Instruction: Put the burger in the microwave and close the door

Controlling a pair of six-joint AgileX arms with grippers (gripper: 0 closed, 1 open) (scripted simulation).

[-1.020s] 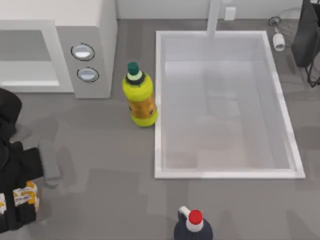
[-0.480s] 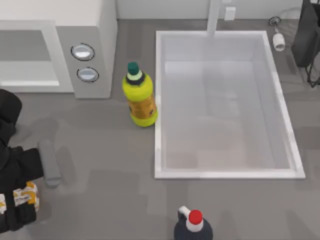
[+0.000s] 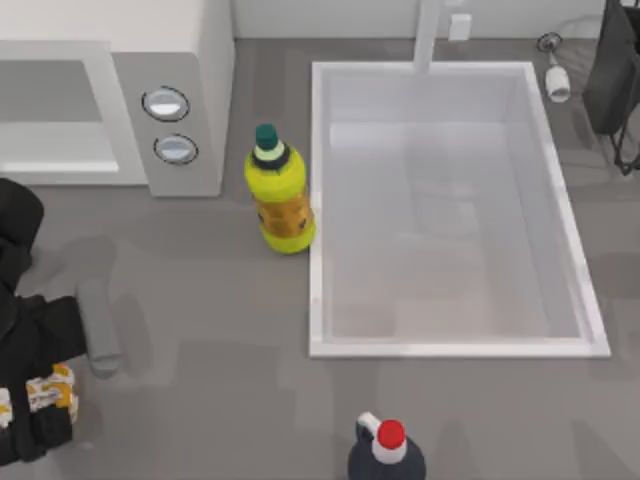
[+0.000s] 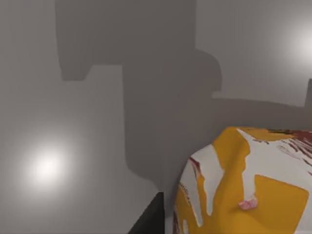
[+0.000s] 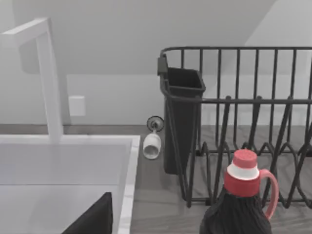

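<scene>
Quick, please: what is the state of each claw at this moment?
Left claw: closed, holding the burger.
Right claw: cannot be told.

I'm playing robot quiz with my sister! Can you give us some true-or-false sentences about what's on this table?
1. The yellow bottle stands between the microwave and the sink. True.
2. The burger is inside the microwave. False: it sits at the table's left edge, under the left arm.
3. The dark bottle has a green cap. False: its cap is red.
4. The microwave has two round dials. True.
</scene>
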